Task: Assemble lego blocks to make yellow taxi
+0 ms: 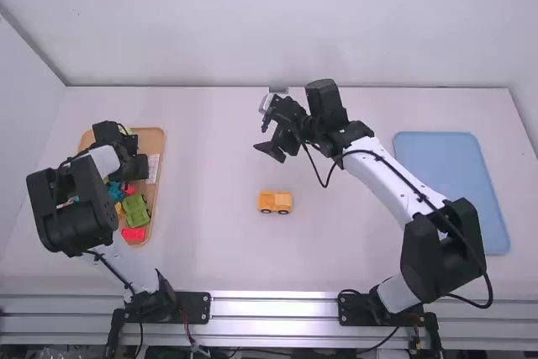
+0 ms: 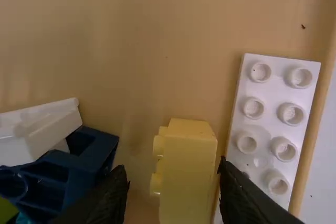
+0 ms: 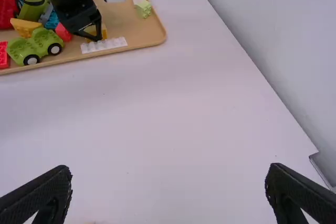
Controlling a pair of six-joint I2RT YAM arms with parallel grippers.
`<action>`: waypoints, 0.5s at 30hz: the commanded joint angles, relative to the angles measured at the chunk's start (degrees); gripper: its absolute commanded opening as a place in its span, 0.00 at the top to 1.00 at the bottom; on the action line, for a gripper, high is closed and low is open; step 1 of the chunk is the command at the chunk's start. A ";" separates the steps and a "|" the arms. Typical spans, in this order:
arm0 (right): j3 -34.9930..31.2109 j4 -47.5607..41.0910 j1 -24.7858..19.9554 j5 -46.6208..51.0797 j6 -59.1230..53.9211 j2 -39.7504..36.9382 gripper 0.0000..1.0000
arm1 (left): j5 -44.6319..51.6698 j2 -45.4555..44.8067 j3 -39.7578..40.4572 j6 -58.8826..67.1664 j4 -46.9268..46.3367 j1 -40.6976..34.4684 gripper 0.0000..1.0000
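At the far left I have my left pincer (image 1: 137,167) low over the wooden tray (image 1: 152,139), its fingers parted with a yellow block (image 2: 189,174) between them. The left wrist view shows clear space on one side of that block; I can't tell whether the other finger touches it. Just beside it lies a white studded block (image 2: 268,129). The tray also carries a green wheeled car (image 1: 135,208) and, near it, a red block (image 1: 133,234). Around the middle of the tabletop (image 1: 206,208), the yellow wheeled car base (image 1: 275,202) stands on its own. My right pincer (image 1: 266,139) hangs beyond it, spread wide, holding nothing. Farthest right lies a light blue mat (image 1: 450,170).
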 commanded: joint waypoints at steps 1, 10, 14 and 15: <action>1.77 0.09 0.13 -0.11 -0.04 0.33 0.02 | 4.37 -0.17 -0.83 -0.79 -1.11 -0.57 0.57; 1.77 -0.07 0.13 -0.09 -0.11 0.33 0.01 | 4.31 -0.15 -0.87 -0.17 -2.93 -0.55 0.64; 1.77 -0.04 -0.26 -0.11 -0.04 0.33 0.02 | 3.80 -0.17 -0.42 -2.32 -4.81 -0.52 0.62; 1.77 -0.07 -0.22 -0.11 -0.07 0.33 0.02 | 3.98 -0.17 -0.04 -2.49 -5.49 -0.42 0.61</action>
